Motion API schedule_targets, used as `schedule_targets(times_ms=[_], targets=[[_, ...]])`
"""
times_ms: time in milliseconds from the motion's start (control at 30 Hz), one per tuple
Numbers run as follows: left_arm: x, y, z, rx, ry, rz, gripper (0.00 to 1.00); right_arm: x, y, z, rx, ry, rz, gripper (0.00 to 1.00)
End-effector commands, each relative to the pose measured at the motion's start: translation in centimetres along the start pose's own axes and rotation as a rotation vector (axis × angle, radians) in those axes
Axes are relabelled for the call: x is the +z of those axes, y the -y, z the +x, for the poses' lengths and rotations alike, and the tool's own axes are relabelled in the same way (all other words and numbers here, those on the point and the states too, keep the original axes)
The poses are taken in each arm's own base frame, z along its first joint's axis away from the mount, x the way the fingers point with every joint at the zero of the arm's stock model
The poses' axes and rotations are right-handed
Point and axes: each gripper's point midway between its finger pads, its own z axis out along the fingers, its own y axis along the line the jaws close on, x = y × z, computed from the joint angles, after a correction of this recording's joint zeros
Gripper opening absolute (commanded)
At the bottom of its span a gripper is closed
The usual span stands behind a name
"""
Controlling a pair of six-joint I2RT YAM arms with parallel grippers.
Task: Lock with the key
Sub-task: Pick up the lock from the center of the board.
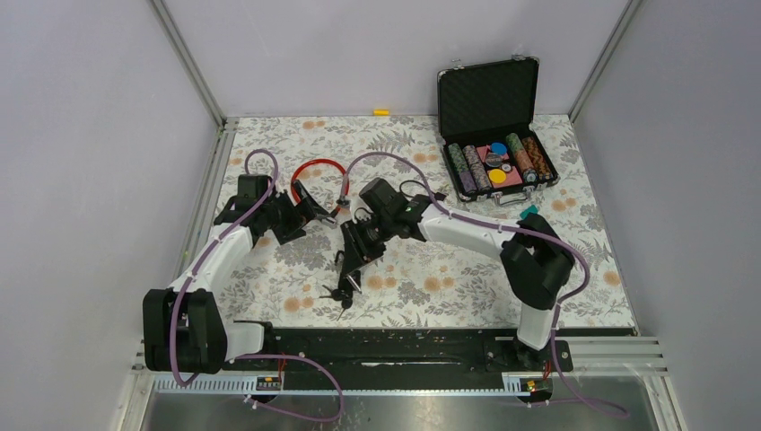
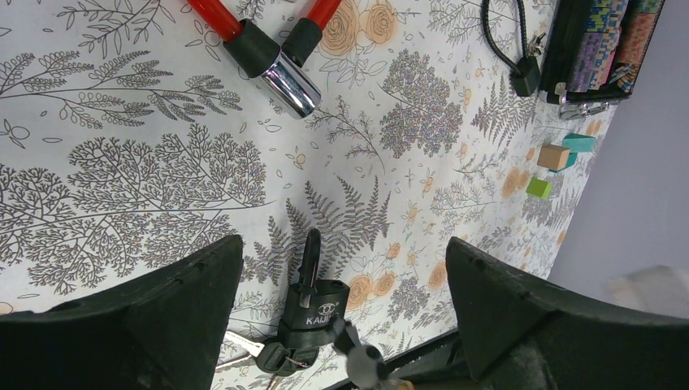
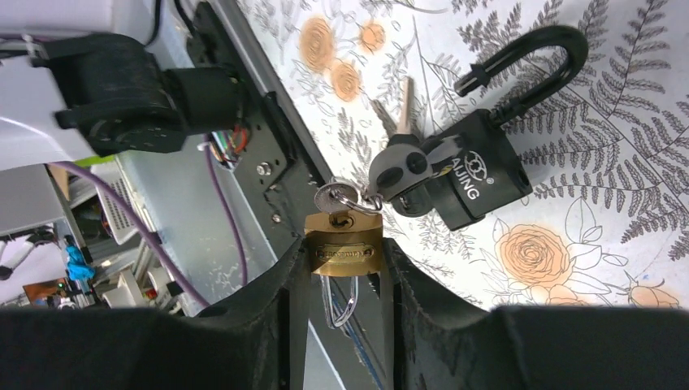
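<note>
Two padlocks are counted. A brass padlock [image 3: 345,244] is gripped by its body between the partly closed fingers of the right gripper [image 3: 344,258], above the middle of the table [image 1: 556,269]. A black padlock [image 3: 479,175] lies just nearer, its shackle swung open. One red cable lock [image 2: 268,49] lies far left, by the left gripper [image 2: 341,260], whose jaws are spread wide and hold nothing. One chip case [image 1: 487,99] stands far right, and four small blocks [image 2: 554,156] are seen. The bunched keys [image 3: 402,158] cannot be counted, but the brass shackle is plainly seen.
</note>
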Motion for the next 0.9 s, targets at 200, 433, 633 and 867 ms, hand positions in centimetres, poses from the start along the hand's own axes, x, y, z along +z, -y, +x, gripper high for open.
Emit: schedule_targets(times_ms=[200, 433, 633, 867], targets=[[-2.0, 3.8, -2.9, 0.130, 0.103, 0.107, 0.92, -7.7, -2.1, -6.1, 0.247, 0.226, -0.057, 0.07], [-3.9, 9.7, -2.4, 0.344, 0.133, 0.276, 0.92, -11.8, 1.6, -9.4, 0.657, 0.425, -0.047, 0.08], [-6.4, 15.0, -0.2, 0.580, 0.181, 0.454, 0.91, -13.7, 2.9, -10.9, 0.862, 0.530, -0.052, 0.09], [-6.0, 16.7, 2.0, 0.502, 0.104, 0.550, 0.87, -14.1, 3.8, -11.4, 1.024, 0.604, -0.096, 0.09]])
